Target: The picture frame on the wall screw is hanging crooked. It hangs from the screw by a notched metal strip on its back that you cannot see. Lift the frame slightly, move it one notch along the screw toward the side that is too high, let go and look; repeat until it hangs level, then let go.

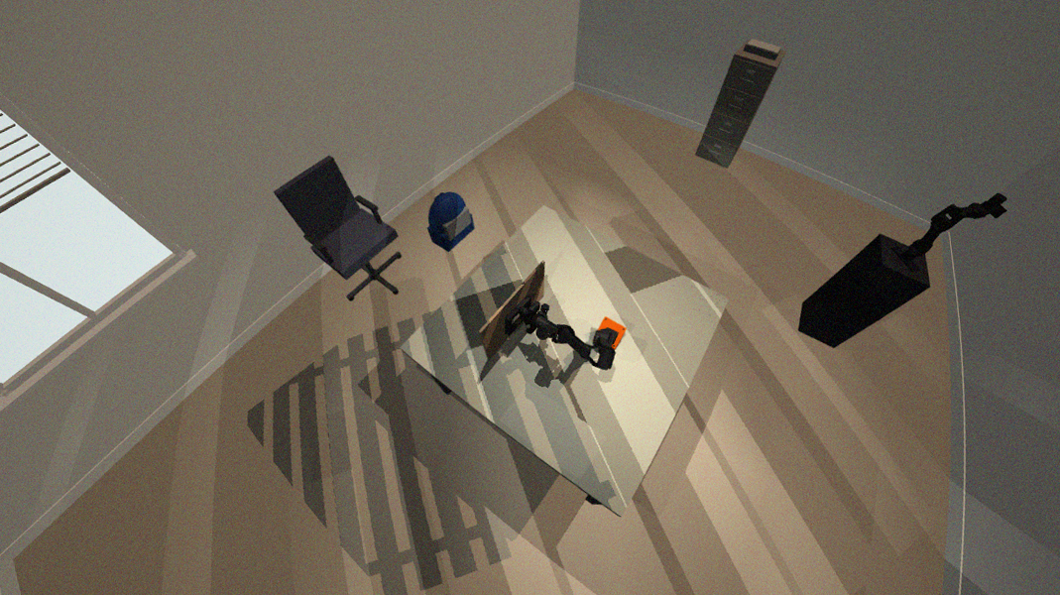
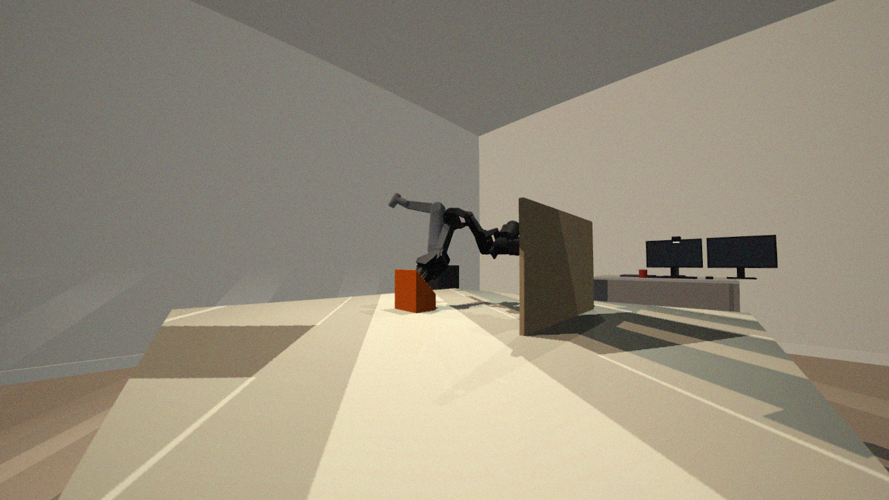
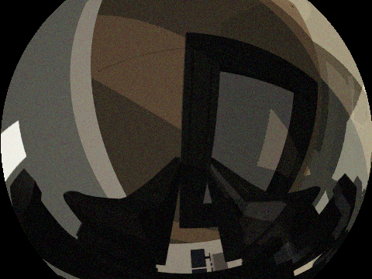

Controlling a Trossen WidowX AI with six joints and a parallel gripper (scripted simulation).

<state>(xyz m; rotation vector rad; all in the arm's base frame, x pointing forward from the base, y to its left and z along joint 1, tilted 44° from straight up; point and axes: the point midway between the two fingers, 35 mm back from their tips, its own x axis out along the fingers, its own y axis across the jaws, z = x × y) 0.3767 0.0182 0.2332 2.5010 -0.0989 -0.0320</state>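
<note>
Setting: a brown board [image 2: 553,267] is stood upright on a pale table [image 2: 385,404], serving as the wall; an orange block [image 2: 413,291] is placed beside the arm's base.
Arm: the arm [image 2: 462,226] is reached from its base toward the board's hidden face, with the gripper [image 2: 512,244] brought up against it.
Picture frame: a dark frame [image 3: 201,108] is seen in the wrist view, hung on that face of the board and filling the middle of the view; its long bars appear tilted there, though the lens bends all lines, so the true lean cannot be told.
Jaws: the jaws are closed down to a narrow gap and are stopped by something held between them; the frame's dark bar, which runs down into the fingers, is judged to be that thing.
Screw and strip: neither is visible.
Step in hand: the frame is judged to be gripped for a lift and a one-notch shift.
Doing it well: the lift is best kept slight, just enough for the notch to be freed; the sideways shift is best limited to one notch, toward the high side; the frame is best kept flat against the board, then lowered fully before release.
Risk: with too high a lift, the strip may be carried off the screw.
</note>
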